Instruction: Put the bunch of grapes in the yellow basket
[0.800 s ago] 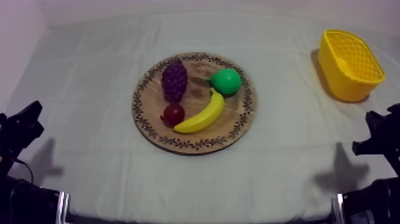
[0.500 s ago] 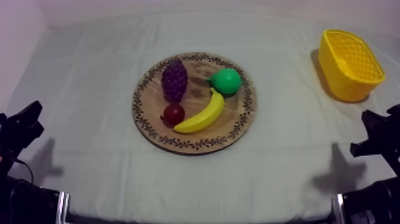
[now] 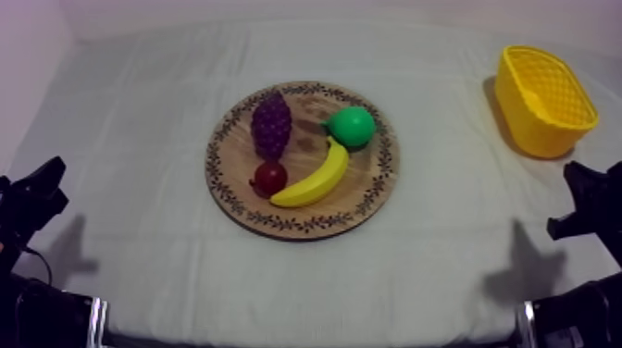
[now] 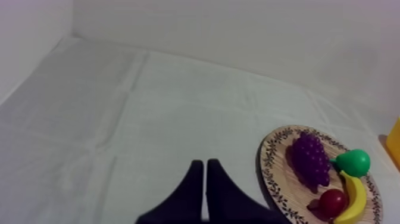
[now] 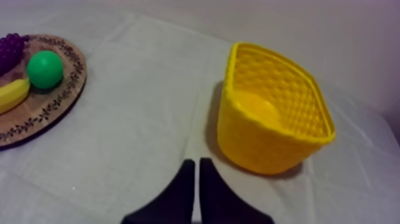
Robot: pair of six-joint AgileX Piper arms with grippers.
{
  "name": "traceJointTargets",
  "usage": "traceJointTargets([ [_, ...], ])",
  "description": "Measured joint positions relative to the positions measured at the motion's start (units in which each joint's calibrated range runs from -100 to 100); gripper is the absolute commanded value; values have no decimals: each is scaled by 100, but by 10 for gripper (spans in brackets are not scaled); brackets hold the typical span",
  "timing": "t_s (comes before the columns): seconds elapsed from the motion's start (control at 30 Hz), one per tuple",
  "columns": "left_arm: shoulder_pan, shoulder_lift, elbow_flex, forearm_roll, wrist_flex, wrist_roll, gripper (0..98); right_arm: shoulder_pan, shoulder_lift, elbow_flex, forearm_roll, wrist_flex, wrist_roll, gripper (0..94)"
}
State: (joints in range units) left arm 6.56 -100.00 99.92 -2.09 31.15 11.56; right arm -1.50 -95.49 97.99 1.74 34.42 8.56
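Top view: left gripper [image 3: 37, 190] hovers well above the table, well left of the wooden board [image 3: 370, 199]; right gripper [image 3: 592, 199] likewise, well right of the board; both clenched on nothing, fingers pressed together as a narrow wedge in each wrist view; on the board's near half, banana [image 3: 315, 178] with small red fruit [image 3: 270, 177] just beside it; bunch of grapes [image 3: 271, 123] lies on the board's far left, pear [image 3: 353, 126] on its far right; yellow basket [image 3: 532, 130] stands upright, well right of the board, farther back.
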Motion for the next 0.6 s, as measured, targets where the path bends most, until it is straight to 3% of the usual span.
traceJointTargets([
  [0.43,0,0,0,0,0,0,1,-1073,1418,-1405,912,-387,-732,3],
  [0.6,0,0,0,0,0,0,1,-1494,2249,-2234,904,-355,-807,3],
])
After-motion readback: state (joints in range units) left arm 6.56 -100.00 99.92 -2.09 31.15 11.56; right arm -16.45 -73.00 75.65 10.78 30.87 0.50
